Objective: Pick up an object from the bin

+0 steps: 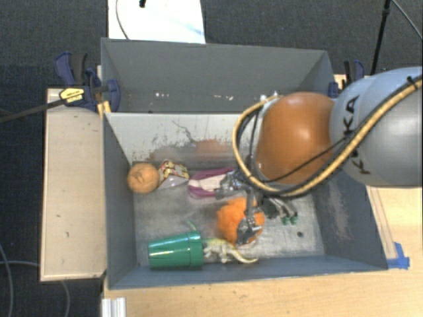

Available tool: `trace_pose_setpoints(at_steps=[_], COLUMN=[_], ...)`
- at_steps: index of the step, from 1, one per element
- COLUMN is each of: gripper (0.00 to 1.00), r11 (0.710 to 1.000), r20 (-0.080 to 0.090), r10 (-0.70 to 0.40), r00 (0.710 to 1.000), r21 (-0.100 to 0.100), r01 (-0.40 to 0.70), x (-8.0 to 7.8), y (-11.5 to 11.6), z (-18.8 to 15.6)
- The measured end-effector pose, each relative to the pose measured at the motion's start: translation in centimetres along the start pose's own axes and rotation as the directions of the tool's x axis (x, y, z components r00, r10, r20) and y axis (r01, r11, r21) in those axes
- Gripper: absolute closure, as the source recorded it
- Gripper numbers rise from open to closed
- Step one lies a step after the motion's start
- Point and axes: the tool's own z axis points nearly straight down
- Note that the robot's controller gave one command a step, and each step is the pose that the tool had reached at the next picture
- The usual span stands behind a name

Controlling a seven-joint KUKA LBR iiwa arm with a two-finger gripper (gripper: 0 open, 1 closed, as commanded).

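Note:
My gripper (249,228) hangs low in the middle of the bin, right against the right side of a round orange thing (229,220). Whether it grips that thing I cannot make out. Just behind it lies a purple and pink thing (206,184). In front, by the near wall, a pale yellow, stringy thing (230,251) lies beside a green plastic cup (176,251) that is tipped on its side.
A tan ball (143,177) and a crumpled, colourful wrapper (174,171) lie at the back left of the floor. Small dark green bits (288,219) sit to the right of the gripper. The arm's orange dome and looped cables cover the bin's right middle.

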Motion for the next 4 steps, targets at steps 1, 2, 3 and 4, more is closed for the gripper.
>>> trace_pose_setpoints(at_steps=[1, 2, 3, 4], gripper=[0.00, 0.00, 0.00, 1.00], r11=[0.905, 0.849, 0.851, 0.677], r20=[-0.004, -0.005, 0.010, 0.021], r10=[-0.425, -0.528, -0.526, -0.736], r00=[0.905, 0.849, 0.851, 0.677], r21=[-0.003, -0.004, 0.004, 0.019], r01=[0.425, 0.528, 0.526, 0.736], x=[1.0, 0.2, -0.5, -1.8], y=[1.0, 5.3, 7.3, 9.5], z=[2.1, 5.2, 11.4, 10.9])
